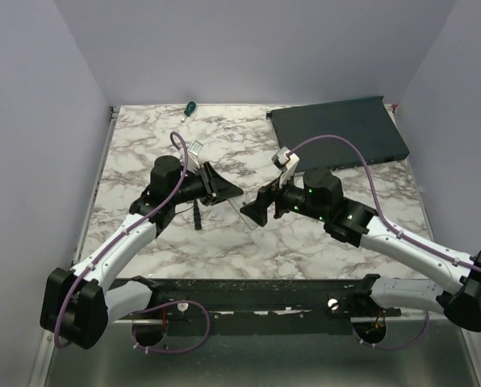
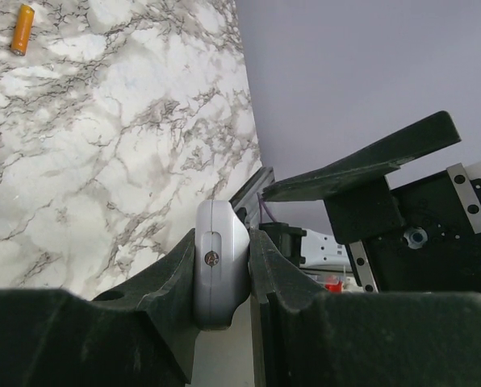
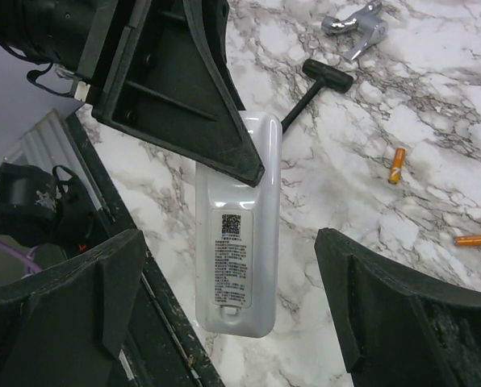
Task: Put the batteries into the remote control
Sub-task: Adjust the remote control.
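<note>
We see the left pincer (image 1: 220,187) clamped on the remote control (image 3: 236,242), its two fingers pressed against the remote's flat faces at one end, so the white bar hangs above the marble bench (image 1: 305,242) near the middle, edge-on to the left wrist camera. The rest of the remote juts out toward the right pincer (image 1: 255,208), with its labelled back turned to the right wrist camera. The right pincer stands wide open, one finger on each side of the remote's free end, and we see a clear gap between each finger and the casing, so it touches nothing. The batteries (image 3: 396,165) lie loose on the bench, two orange cylinders well apart from the remote and from both pincers; we cannot pick them out from overhead. Near them are a black T-shaped tool (image 3: 325,76) and a silver bracket (image 3: 355,20). A dark flat box (image 1: 337,133) sits at the far right of the bench.
</note>
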`<state>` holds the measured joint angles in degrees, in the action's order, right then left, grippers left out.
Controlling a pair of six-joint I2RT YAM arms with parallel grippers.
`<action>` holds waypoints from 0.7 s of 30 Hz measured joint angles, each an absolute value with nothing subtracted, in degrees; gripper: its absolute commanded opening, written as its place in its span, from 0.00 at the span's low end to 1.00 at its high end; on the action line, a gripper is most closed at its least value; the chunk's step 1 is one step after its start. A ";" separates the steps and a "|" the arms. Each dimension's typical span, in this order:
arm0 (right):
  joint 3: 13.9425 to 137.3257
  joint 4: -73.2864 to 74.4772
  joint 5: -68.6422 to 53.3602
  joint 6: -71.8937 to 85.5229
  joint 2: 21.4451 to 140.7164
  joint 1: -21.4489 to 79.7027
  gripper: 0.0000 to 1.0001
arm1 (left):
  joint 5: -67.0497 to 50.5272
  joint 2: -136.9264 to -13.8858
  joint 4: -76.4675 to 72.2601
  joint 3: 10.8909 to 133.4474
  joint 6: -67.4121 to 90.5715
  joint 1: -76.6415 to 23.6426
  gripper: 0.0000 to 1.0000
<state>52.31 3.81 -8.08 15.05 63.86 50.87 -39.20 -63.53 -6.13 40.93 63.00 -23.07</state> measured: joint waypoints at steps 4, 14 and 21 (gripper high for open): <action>52.03 2.79 -8.47 15.64 66.19 50.87 0.95 | -38.92 -63.53 -5.08 41.67 62.98 -23.11 0.00; 51.03 2.59 -8.45 15.40 69.21 51.20 0.84 | -38.04 -63.68 -4.14 41.78 63.02 -23.11 0.00; 51.03 2.57 -8.43 14.92 70.94 52.36 0.76 | -37.93 -64.64 -4.14 41.78 63.35 -23.11 0.00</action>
<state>51.03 2.57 -8.43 14.92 70.94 52.36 -37.93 -64.64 -4.14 41.78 63.35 -23.11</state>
